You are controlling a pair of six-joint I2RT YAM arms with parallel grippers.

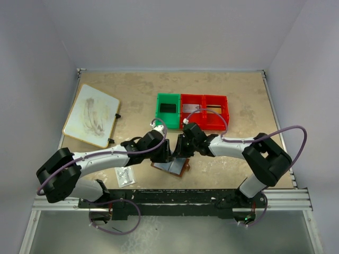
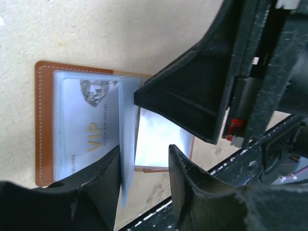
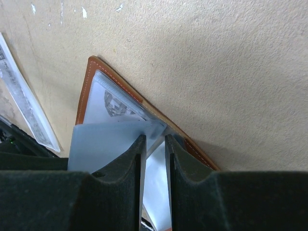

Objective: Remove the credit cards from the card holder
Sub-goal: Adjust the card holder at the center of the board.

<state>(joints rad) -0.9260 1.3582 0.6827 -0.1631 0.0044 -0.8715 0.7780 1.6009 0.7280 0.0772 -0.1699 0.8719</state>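
From above, you have the card holder (image 1: 170,169) lying open on the table (image 1: 137,90), right under the spot where your left pincer (image 1: 167,154) and right pincer (image 1: 181,156) come nose to nose. Both sit just over its far edge.

On the left wrist camera, your left pincer (image 2: 144,168) is closing, its fingers partly apart. A clear pocket leaf (image 2: 127,120) stands on edge in the gap, close against one finger. The silvery card (image 2: 89,130), marked VIP, sits in its pocket just beyond that finger. The tip of the right pincer (image 2: 149,96) meets the leaf's upper edge.

On the right wrist camera, the right pincer (image 3: 154,144) shows only a narrow slit between its fingers. The bluish leaf (image 3: 108,142) lies across just past the tips. You cannot tell whether they grip it. The holder's brown corner (image 3: 91,65) and the silvery card (image 3: 108,103) lie beyond.
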